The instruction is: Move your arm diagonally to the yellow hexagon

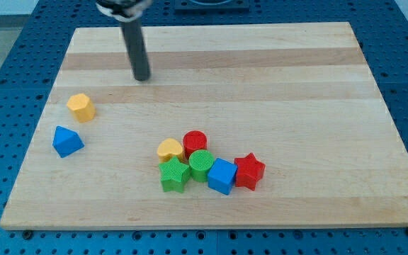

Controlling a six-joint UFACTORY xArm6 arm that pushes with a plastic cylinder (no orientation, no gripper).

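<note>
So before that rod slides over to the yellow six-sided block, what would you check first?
1. My tip visible on the wooden board: ok.
2. Yellow hexagon block in view, lower and to the view's left of my tip: ok.
3. Diagonal path between tip and hexagon free of blocks: ok.
4. Blue triangular block sits just below the hexagon, apart from it: ok, but overshoot could hit it.
5. Cluster with the yellow heart-shaped block lies well off the path: ok.
6. Tip actually touching the board: cannot tell.
</note>
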